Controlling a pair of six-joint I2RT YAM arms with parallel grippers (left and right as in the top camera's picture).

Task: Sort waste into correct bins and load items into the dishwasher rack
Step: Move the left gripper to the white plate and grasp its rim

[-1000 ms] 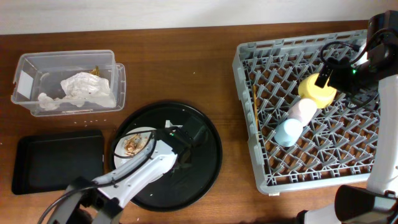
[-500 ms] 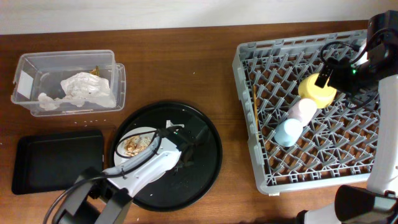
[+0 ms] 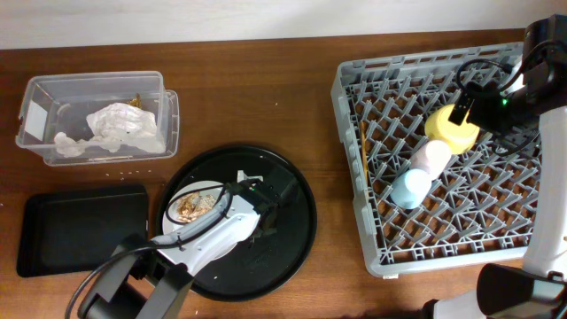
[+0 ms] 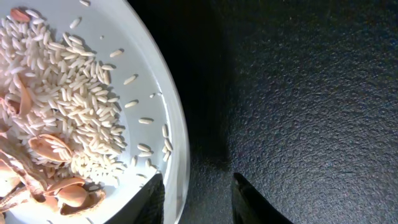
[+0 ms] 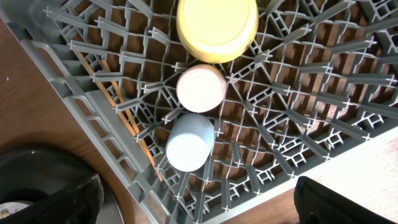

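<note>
At the far left corner the box [image 3: 53, 93] is seen holding the napkin [image 3: 120, 126] and wrapper [image 3: 137, 99], with the flat tray [image 3: 80, 232] set toward the near left corner. Toward the near edge the plate [image 3: 174, 202], bearing scraps [image 3: 190, 206], is laid on the round tray [image 3: 292, 239], partly covered by the left arm [image 3: 208, 235]. By the right edge the rack [image 3: 399, 244] is loaded with the yellow bowl [image 3: 447, 131], pink bowl [image 3: 431, 157], blue bowl [image 3: 409, 188] and chopsticks [image 3: 363, 151].

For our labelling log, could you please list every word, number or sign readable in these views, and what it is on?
None can be read.
The white label on the clear box is too small to show any text.
</note>
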